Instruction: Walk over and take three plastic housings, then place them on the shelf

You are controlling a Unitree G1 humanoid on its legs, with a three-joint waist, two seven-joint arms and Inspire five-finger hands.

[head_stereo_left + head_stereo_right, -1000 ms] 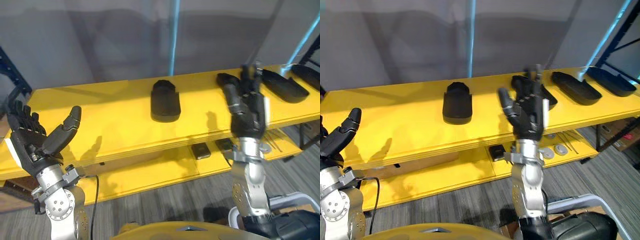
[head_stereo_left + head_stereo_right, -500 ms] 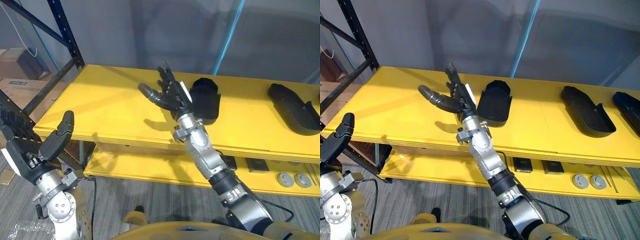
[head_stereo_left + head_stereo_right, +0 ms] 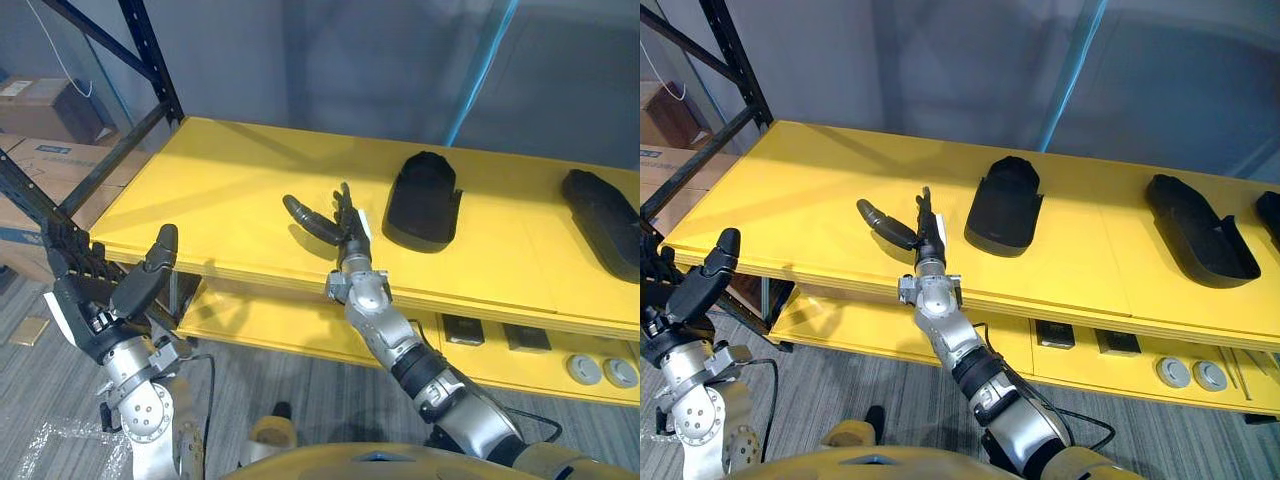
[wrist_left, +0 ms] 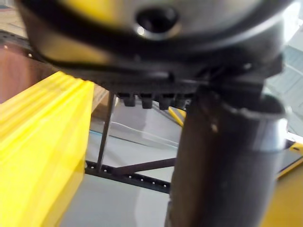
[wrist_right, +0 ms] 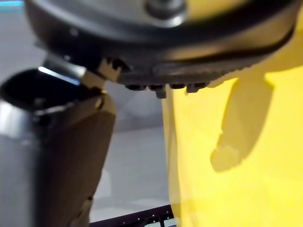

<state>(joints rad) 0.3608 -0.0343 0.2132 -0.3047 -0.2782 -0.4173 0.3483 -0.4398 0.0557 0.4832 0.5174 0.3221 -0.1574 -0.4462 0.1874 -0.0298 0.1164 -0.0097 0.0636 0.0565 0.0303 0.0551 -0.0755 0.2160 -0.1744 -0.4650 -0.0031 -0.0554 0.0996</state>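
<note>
No readable text, labels or numbers anywhere. A cardboard box (image 3: 32,163) past the yellow shelf's (image 3: 230,200) left end carries blue print, too small to read.

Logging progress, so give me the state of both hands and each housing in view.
Left hand: open, empty, low by the shelf.
Right hand: open, empty, above the shelf.
Nearest housing: lying on the shelf, untouched.
Second housing: lying on the shelf, untouched.
Third housing: on the shelf, partly cut off.
</note>
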